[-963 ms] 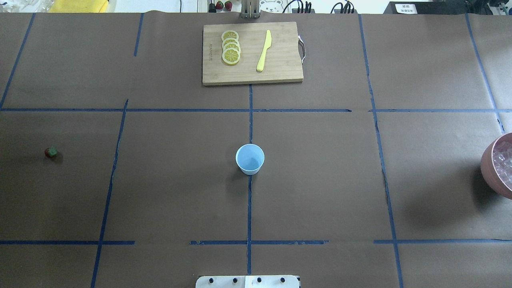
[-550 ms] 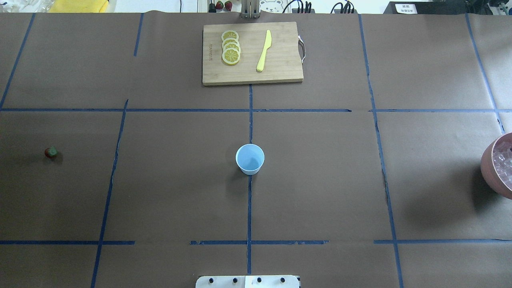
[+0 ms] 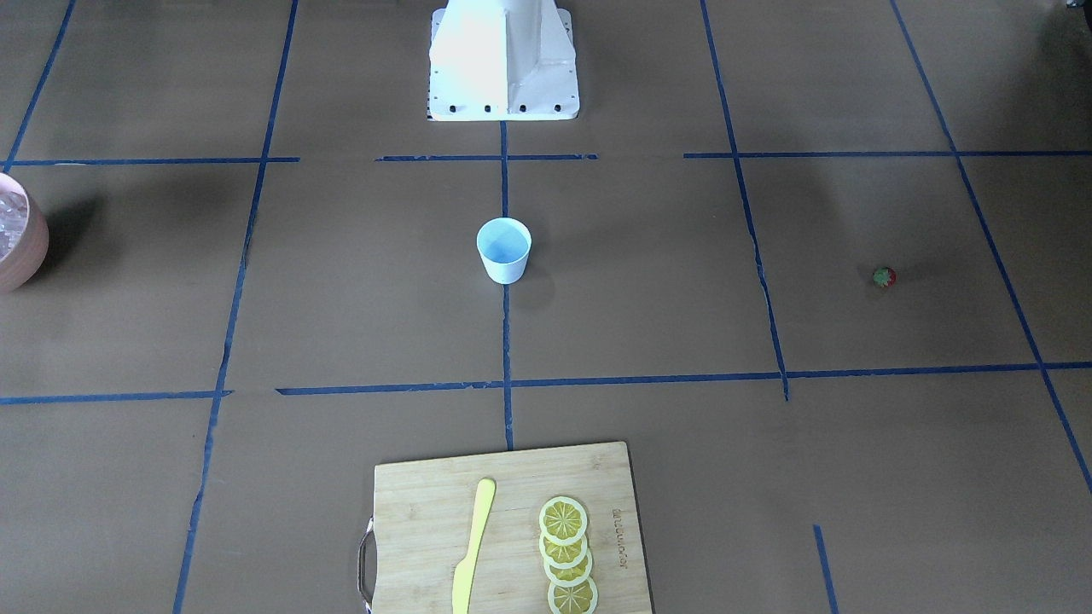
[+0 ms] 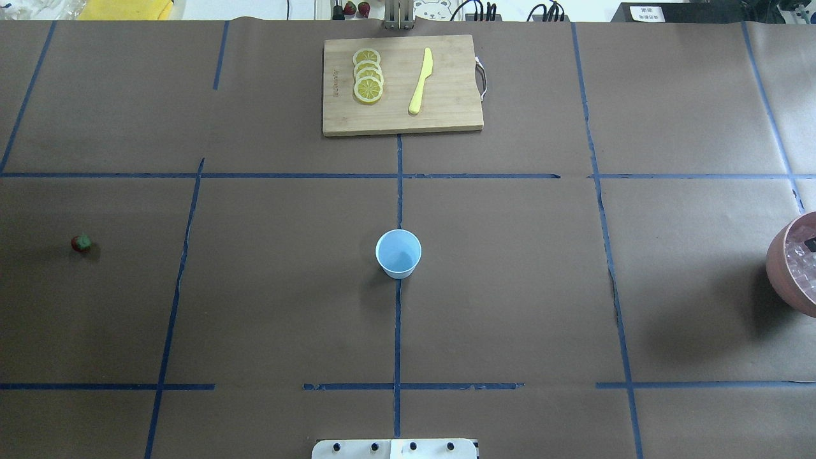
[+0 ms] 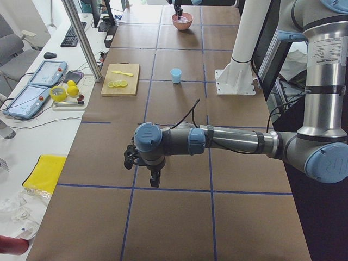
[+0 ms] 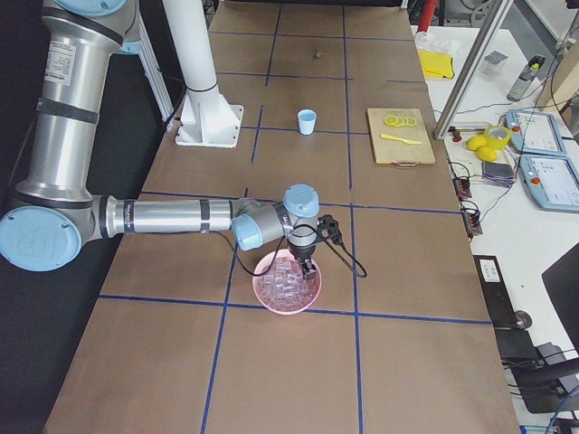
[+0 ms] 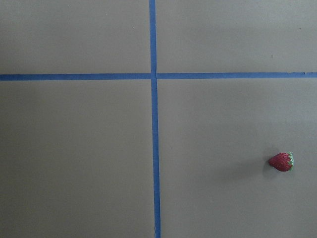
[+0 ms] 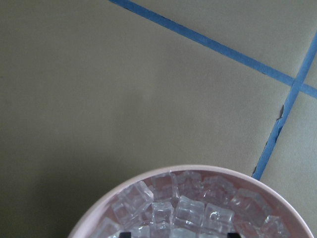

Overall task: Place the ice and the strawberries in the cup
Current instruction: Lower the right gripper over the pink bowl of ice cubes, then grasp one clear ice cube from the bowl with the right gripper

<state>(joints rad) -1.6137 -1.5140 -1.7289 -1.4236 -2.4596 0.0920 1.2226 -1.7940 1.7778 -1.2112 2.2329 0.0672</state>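
The right pincer (image 6: 308, 266) hangs low over the pink bowl (image 4: 781, 271) at the robot's right end of the table (image 4: 510, 287), its tips down among the ice (image 8: 190, 210) piled inside. In the right wrist view its two dark fingertips (image 8: 125, 234) just show at the bottom edge, set apart with cubes between them; nothing is gripped. The left pincer (image 5: 155, 182) hovers above the bare brown paper at the other end of the table. Only the left side view shows it, so I cannot tell whether its fingers are apart or together. The strawberry (image 7: 281, 161) lies on its side on the paper, low and to the right in the left wrist view, off from the centre and right of the blue tape cross; it is touched by nothing. The cup (image 4: 398, 254) stands upright and empty in the middle of the table, well apart from both pincers. Beyond it lies a cutting board (image 4: 446, 115) with lemon slices (image 4: 368, 75) and a yellow knife (image 4: 421, 81).
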